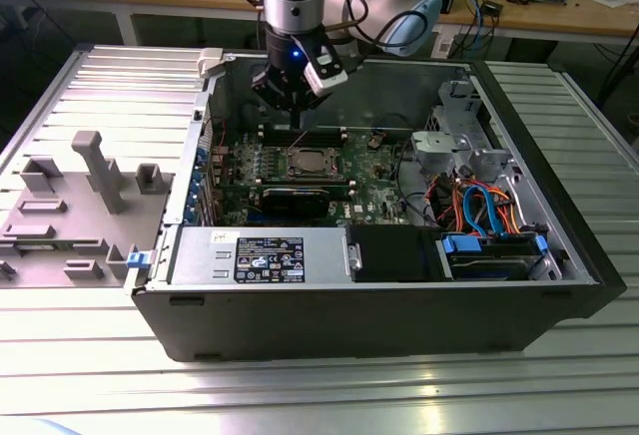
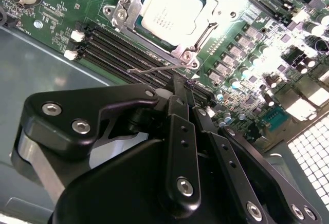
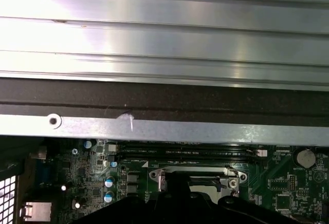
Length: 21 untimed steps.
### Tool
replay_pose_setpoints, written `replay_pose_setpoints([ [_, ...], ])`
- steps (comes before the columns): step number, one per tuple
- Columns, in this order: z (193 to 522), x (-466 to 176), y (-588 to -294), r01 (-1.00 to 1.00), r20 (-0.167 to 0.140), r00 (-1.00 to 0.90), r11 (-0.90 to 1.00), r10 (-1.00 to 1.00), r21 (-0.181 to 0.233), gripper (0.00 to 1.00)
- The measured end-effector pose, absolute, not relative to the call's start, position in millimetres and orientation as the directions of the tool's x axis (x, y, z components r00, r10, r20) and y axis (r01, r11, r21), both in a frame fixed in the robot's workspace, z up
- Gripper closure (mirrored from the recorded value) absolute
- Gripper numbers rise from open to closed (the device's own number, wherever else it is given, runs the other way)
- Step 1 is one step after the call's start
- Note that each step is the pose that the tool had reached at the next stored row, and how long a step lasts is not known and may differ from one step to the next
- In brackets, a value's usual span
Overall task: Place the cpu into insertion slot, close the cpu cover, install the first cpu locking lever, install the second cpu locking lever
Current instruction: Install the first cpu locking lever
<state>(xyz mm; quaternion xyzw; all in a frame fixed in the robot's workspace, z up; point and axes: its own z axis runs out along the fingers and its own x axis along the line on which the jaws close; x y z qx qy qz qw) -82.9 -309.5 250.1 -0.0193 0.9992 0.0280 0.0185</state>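
Dull silver-grey square cpu (image 2: 172,12) seated in metal-rimmed insertion slot (image 2: 121,16), silver frame cpu cover (image 2: 203,36) closed, black gripper (image 2: 181,88) fingers pressed together near thin wire lever (image 2: 157,69) at socket's 6 o'clock

Setting: robotics lab. Open computer case (image 1: 399,295) on ribbed aluminium table (image 1: 300,395); behind it, cable-strewn wooden workbench (image 1: 559,16).

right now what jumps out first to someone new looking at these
The open computer case on the ribbed metal table, with the gripper reaching down over its green motherboard. In the second wrist view the silver-topped cpu sits in the insertion slot, the cpu cover framing it.
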Motion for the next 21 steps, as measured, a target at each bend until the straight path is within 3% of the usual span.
replay_pose_setpoints([
  [21,245.9,-77.8,-309.4,-0.04,-0.039,-0.999,0.997,-0.037,0.068,0.89],
])
